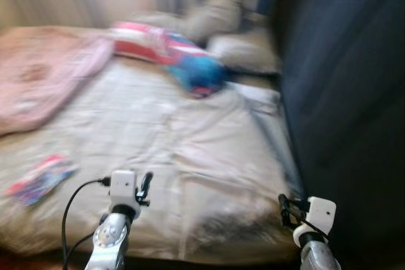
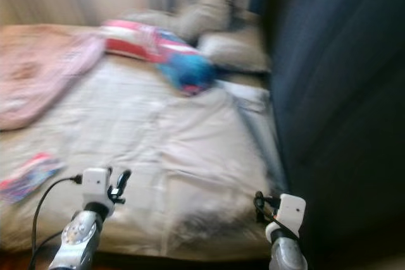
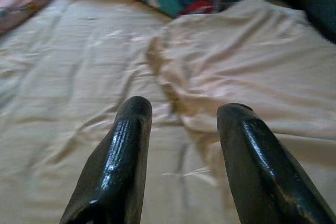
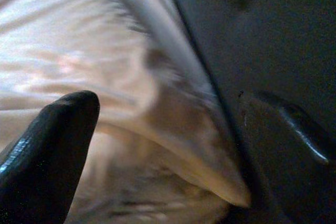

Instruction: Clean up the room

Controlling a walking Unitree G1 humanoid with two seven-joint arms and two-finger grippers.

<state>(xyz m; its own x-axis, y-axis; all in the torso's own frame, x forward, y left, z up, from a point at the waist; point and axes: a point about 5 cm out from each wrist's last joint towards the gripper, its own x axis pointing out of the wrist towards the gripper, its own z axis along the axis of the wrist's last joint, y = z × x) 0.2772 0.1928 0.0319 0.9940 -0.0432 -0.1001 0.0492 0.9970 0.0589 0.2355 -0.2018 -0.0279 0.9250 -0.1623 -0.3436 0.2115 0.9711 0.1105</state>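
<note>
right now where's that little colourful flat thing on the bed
In the left eye view it lies on the beige sheet at the robot's near left, below the pink blanket and left of the left tool.

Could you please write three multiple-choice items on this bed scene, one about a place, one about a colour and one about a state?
1. Where does the small flat colourful item lie on the bed?
A. near its front edge on the robot's left
B. on the grey pillows
C. against the dark wall

2. What colour is the blanket on the far left of the bed?
A. green
B. pink
C. black

3. How do the jaws of the left gripper stand?
A. shut on the sheet
B. shut on a pillow
C. open, holding nothing

Answers: 1 A, it lies left of the left arm by the front edge. 2 B, the fabric is pale pink. 3 C, the left wrist view shows bare sheet between the two fingers.
</note>
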